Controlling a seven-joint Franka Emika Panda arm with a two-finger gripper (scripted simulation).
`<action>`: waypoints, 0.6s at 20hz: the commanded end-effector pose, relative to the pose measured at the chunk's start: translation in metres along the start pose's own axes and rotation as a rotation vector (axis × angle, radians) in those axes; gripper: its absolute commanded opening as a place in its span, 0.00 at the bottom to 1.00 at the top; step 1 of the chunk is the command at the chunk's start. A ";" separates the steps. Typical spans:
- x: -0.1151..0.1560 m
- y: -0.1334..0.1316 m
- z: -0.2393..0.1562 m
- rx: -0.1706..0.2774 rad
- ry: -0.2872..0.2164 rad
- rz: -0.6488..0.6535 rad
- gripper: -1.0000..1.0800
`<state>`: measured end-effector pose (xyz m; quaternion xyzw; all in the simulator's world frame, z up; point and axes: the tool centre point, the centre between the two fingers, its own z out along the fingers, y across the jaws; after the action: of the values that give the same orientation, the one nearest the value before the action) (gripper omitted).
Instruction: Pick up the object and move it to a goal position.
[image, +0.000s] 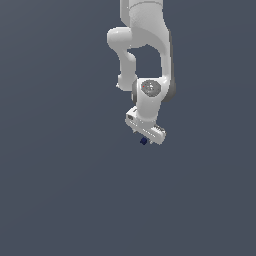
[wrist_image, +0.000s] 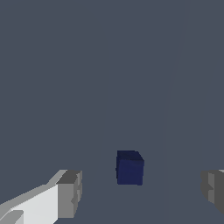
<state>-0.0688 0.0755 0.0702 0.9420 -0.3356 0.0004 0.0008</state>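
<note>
While the big white robot arm (image: 145, 55) is reaching down over the plain grey floor (image: 55, 190), its white gripper (wrist_image: 142, 192) is hanging with its jaws wide apart. In the wrist view, one grey fingertip (wrist_image: 70, 194) is sitting to one side of the tiny dark blue cube (wrist_image: 130, 168), and the other is sitting on the far side. Neither is touching the cube. In the exterior view the cube (image: 144, 141) is peeking out just under the gripper.

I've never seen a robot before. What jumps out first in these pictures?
A glossy white jointed robot arm hangs down from the top of the exterior view against a plain slate-grey background. Just under its tool sits a tiny dark navy-blue cube. In the wrist view, that cube lies between the open tool's grey fingertips, touching neither.
</note>
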 end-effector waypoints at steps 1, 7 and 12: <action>-0.006 -0.001 0.003 0.001 0.000 0.030 0.96; -0.013 -0.002 0.007 0.001 -0.001 0.064 0.96; -0.013 -0.002 0.008 0.001 -0.001 0.062 0.96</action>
<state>-0.0777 0.0849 0.0631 0.9311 -0.3647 -0.0001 0.0000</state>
